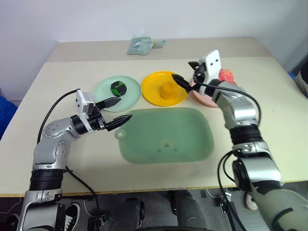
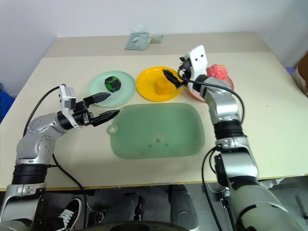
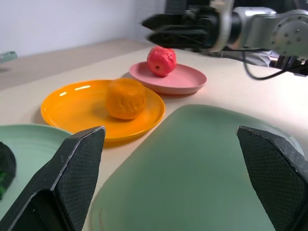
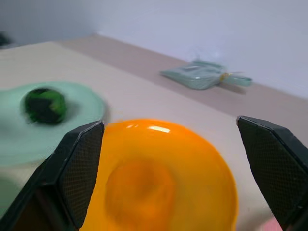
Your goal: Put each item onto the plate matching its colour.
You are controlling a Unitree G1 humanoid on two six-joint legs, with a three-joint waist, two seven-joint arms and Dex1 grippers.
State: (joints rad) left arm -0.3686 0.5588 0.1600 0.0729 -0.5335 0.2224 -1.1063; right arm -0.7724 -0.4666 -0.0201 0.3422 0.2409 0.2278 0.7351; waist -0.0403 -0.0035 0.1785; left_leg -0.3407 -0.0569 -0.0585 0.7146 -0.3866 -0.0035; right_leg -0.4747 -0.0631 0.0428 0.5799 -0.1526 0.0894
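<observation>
- Items sit sorted already, by the look of it: the dark green-and-black ball (image 1: pixel 118 88) lies on the pale mint green plate (image 1: pixel 132 97) at upper left of centre in the left eye view, the orange-yellow fruit (image 1: pixel 168 90) on the yellow plate (image 1: pixel 151 86) at upper centre, and the pink-red fruit (image 1: pixel 225 75) on the pink plate (image 1: pixel 204 100) at upper right.
- I judge the sorting step itself finished; what is in hand now looks like the release and clearing away from the last placement.
- Right hand (image 1: pixel 184 73) hangs above the gap between the yellow and pink plates, fingers spread and pinching nothing, the pink-red fruit just beside it toward the right edge.
- Left hand (image 1: pixel 117 111) hovers at left of centre, over the surface (image 1: pixel 67 72) between the mint plate and the large green mat (image 1: pixel 166 134), also spread wide and empty.
- Next move, as I read it, calls only for drawing both arms back without brushing a plate or knocking a fruit off; the right arm has the tighter path, since it reaches across two plates.
- Left wrist view gives what the head views hide: the pink-red fruit rests fully inside the pink plate's rim, which the right arm partly covers from above.
- Right wrist view looks down over the yellow plate and shows a pale green packet (image 4: pixel 204 76) at the far back of the surface.
</observation>
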